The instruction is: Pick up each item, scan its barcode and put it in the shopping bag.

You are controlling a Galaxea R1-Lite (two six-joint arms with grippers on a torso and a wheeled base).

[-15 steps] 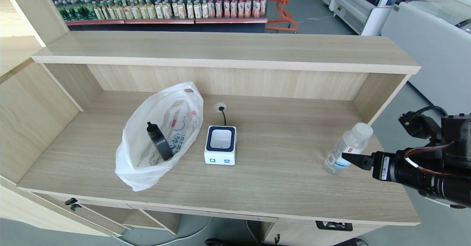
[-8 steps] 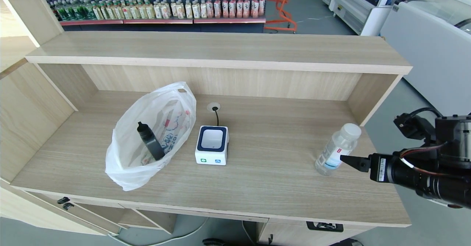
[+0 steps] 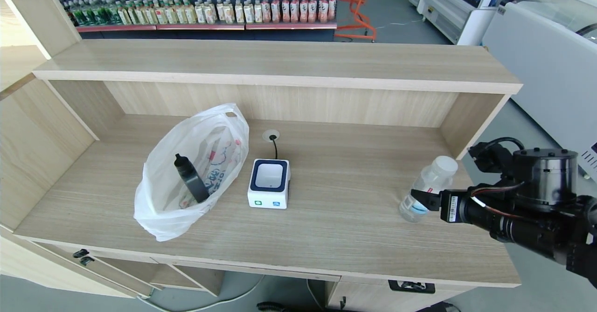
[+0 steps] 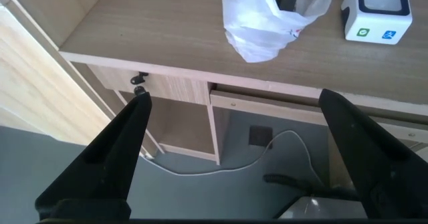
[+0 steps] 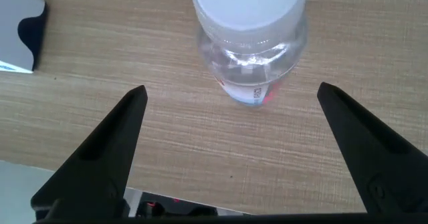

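Because the water bottle (image 3: 431, 183) stands upright, tall and narrow, near the right front corner of the table (image 3: 345, 218), a finger clipping its side before both are around it could tip it or roll it off the edge. A grip over the label might also, I judge, hide the barcode from the scanner (image 3: 268, 183). The right end effector (image 5: 232, 93) is spread wider than the bottle and lined up with its lower part. It holds nothing, and I cannot tell whether a fingertip touches the bottle. The left end effector (image 4: 234, 98) hangs wide open and empty off the table's front edge, on the shopping bag (image 3: 158, 218) side.
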